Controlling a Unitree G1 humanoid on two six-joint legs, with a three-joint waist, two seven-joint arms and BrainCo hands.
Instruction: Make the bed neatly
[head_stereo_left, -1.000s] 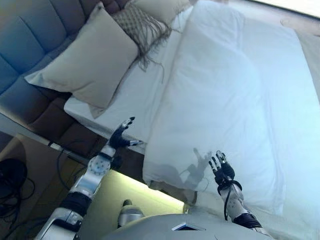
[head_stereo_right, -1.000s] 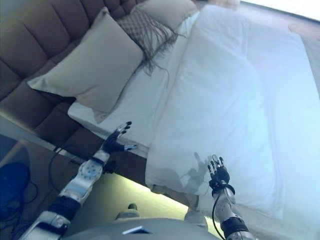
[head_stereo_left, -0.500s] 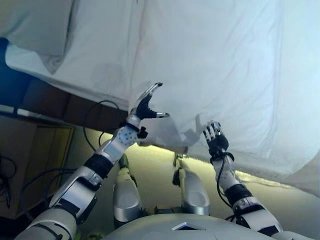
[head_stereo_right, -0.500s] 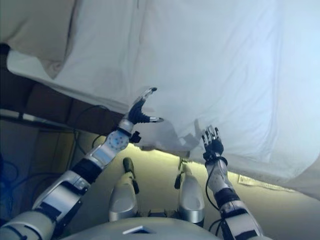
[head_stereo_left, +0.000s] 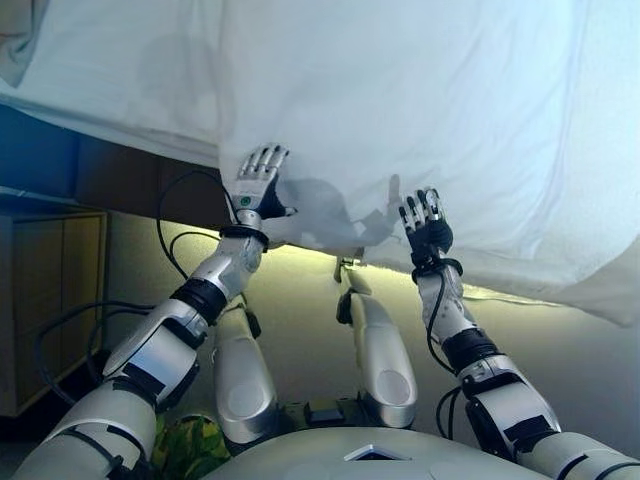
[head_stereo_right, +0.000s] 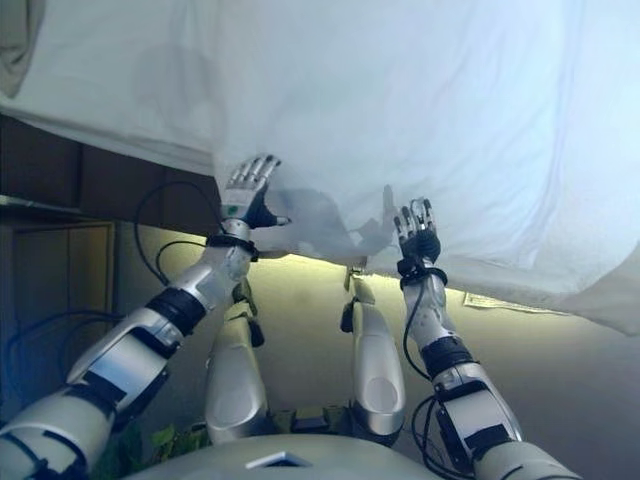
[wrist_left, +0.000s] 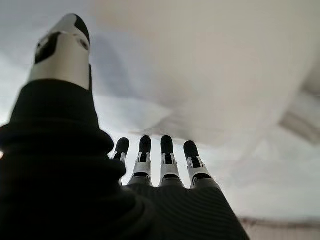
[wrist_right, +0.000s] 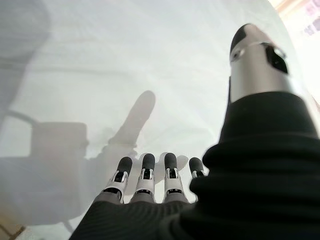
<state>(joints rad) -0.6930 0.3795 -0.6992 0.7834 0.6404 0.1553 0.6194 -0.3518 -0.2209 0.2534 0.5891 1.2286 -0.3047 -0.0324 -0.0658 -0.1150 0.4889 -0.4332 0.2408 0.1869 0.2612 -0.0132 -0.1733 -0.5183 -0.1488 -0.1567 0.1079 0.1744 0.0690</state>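
White duvet (head_stereo_left: 420, 110) drapes over the near edge of the bed, its lower hem hanging in front of me. My left hand (head_stereo_left: 258, 183) is up at the duvet's hanging corner, fingers (wrist_left: 166, 159) straight, holding nothing. My right hand (head_stereo_left: 425, 224) is raised flat at the hem further right, fingers (wrist_right: 145, 175) extended, nothing gripped. Dark bed base (head_stereo_left: 130, 175) shows under the sheet at left, wooden nightstand (head_stereo_left: 50, 300) beside it.

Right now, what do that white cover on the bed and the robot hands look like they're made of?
White cover: soft matte fabric, probably cotton; it drapes and creases at the edge. Left robot hand and right robot hand: silver fingers that look like metal or painted plastic, dark tips that may be rubber, dark ribbed covers.
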